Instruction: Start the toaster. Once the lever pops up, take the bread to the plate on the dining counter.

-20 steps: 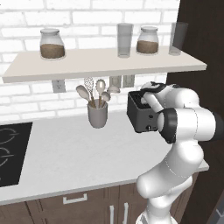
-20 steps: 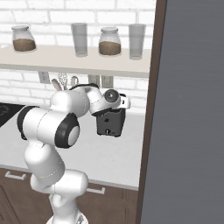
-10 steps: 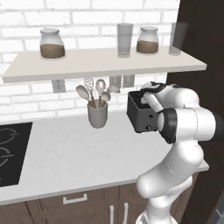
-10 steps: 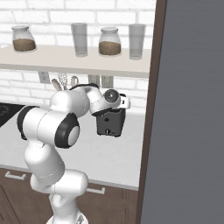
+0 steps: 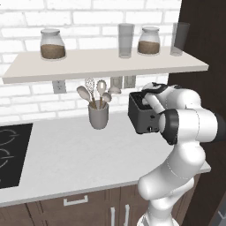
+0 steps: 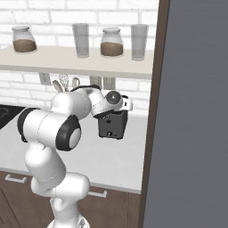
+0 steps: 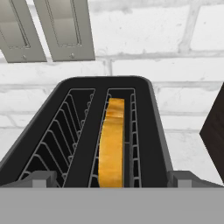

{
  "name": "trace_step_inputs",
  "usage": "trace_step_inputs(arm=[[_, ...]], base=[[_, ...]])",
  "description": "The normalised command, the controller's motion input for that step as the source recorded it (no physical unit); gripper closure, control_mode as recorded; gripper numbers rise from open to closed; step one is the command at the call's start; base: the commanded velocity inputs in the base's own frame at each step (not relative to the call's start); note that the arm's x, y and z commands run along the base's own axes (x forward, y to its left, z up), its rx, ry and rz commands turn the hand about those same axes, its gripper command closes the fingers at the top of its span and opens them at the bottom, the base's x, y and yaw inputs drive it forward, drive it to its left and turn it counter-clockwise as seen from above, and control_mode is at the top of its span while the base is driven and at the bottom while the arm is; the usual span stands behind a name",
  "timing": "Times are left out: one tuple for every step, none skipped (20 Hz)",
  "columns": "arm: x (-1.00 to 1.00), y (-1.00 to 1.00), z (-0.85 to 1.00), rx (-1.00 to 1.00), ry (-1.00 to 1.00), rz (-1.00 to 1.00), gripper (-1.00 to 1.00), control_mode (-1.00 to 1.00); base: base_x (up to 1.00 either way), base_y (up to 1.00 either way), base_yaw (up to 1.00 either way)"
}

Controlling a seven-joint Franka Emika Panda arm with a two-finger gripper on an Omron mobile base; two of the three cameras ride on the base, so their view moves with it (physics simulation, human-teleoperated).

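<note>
One golden-crusted bread slice (image 7: 112, 144) stands edge-up in the boxy dark toaster's (image 7: 105, 131) right slot; two-finger gripper (image 7: 111, 178) hovers directly above, jaws fully spread, holding nothing, probably lined up to straddle the slice.

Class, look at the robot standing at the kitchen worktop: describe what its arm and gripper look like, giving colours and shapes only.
The arm is glossy white, built of rounded, bulbous segments with dark grey bands at the joints. The gripper ends in two small, blocky dark grey finger tips.
</note>
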Motion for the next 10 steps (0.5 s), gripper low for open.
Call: trace_step_inputs(arm=[[0.0,0.0,0.0,0.0,0.0,0.0,-1.0,-1.0],[0.0,0.0,0.0,0.0,0.0,0.0,-1.0,-1.0],[0.0,0.0,0.0,0.0,0.0,0.0,-1.0,-1.0],[0.0,0.0,0.0,0.0,0.0,0.0,-1.0,-1.0],[0.0,0.0,0.0,0.0,0.0,0.0,-1.0,-1.0],[0.0,0.0,0.0,0.0,0.0,0.0,-1.0,-1.0],[0.0,0.0,0.0,0.0,0.0,0.0,-1.0,-1.0],[0.0,0.0,0.0,0.0,0.0,0.0,-1.0,-1.0],[0.0,0.0,0.0,0.0,0.0,0.0,-1.0,-1.0],[0.0,0.0,0.0,0.0,0.0,0.0,-1.0,-1.0]], base=[[0.0,0.0,0.0],[0.0,0.0,0.0],[0.0,0.0,0.0],[0.0,0.0,0.0],[0.0,0.0,0.0],[0.0,0.0,0.0],[0.0,0.0,0.0],[0.0,0.0,0.0],[0.0,0.0,0.0],[0.0,0.0,0.0]])
